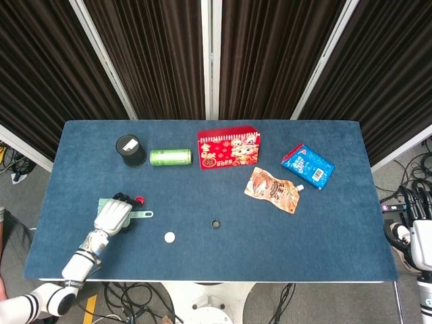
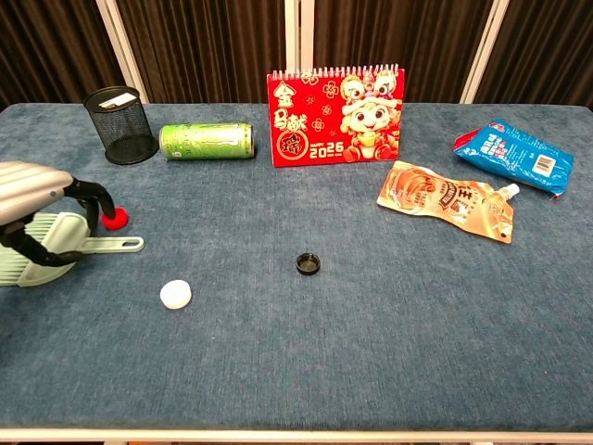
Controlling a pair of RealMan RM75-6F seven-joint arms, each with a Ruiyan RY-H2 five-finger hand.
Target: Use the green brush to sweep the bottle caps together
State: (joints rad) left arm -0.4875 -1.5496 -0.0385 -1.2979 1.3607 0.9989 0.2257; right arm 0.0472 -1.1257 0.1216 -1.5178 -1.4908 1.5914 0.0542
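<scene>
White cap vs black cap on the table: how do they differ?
The white cap looks solid and domed; the black cap shows a dark hollow centre inside a ring, so it seems to lie open side up. The white cap lies closer to the left hand and green brush; the black cap sits near the table's middle, further back in the chest view. Both are small, round, lying loose on the blue cloth, untouched.
</scene>
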